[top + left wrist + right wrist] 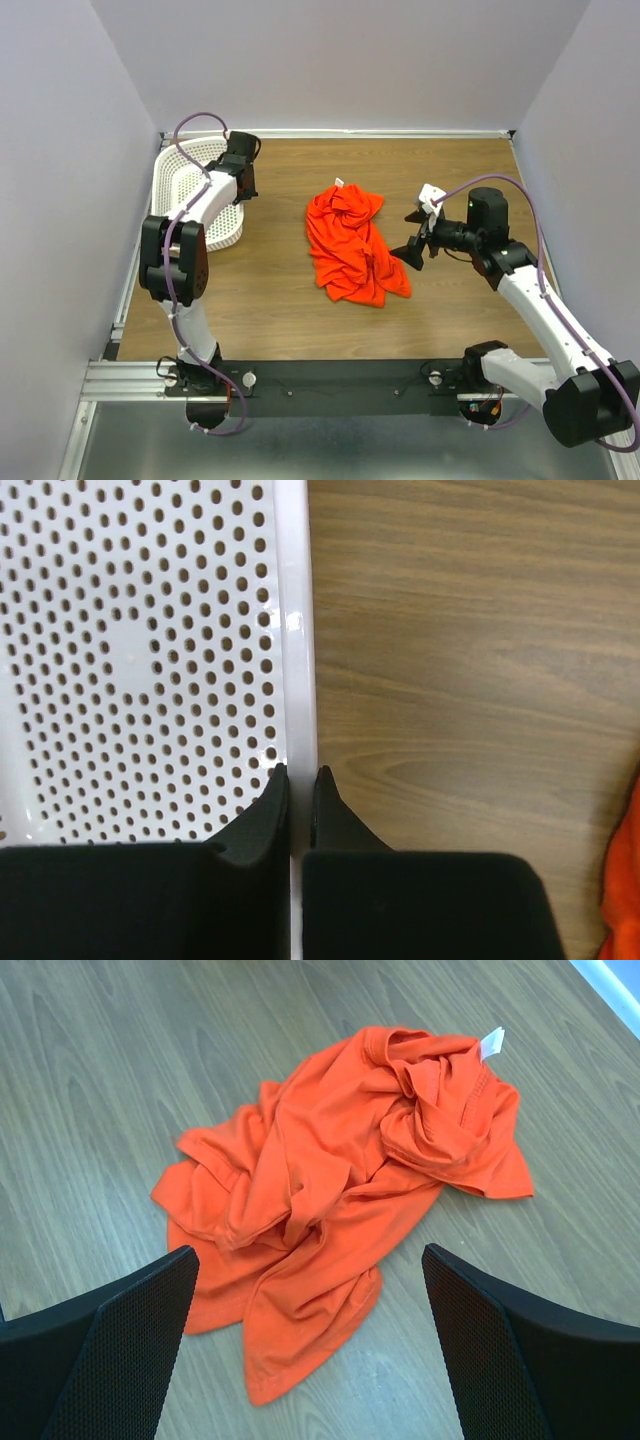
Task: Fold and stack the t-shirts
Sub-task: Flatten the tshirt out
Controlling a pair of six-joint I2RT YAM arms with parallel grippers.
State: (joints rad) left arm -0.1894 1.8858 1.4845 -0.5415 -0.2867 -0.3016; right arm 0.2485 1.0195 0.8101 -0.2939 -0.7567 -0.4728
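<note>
The orange-red t-shirt (pixel 350 245) lies crumpled in a heap on the wooden table near its middle, with a white tag at its far end. It lies in the middle of the right wrist view (pixel 330 1180), and its edge shows in the left wrist view (pixel 625 880). My right gripper (pixel 413 236) is open and empty, just right of the shirt and above the table; its jaws (pixel 310 1255) stand wide. My left gripper (pixel 243 192) is shut on the right rim of the white mesh basket (pixel 180 160); its fingertips (pixel 278 785) pinch the rim (pixel 295 630).
The basket stands at the table's far left, near the left wall. Bare wood lies between basket and shirt, and in front of the shirt. Walls enclose the table on three sides. A metal rail runs along the near edge.
</note>
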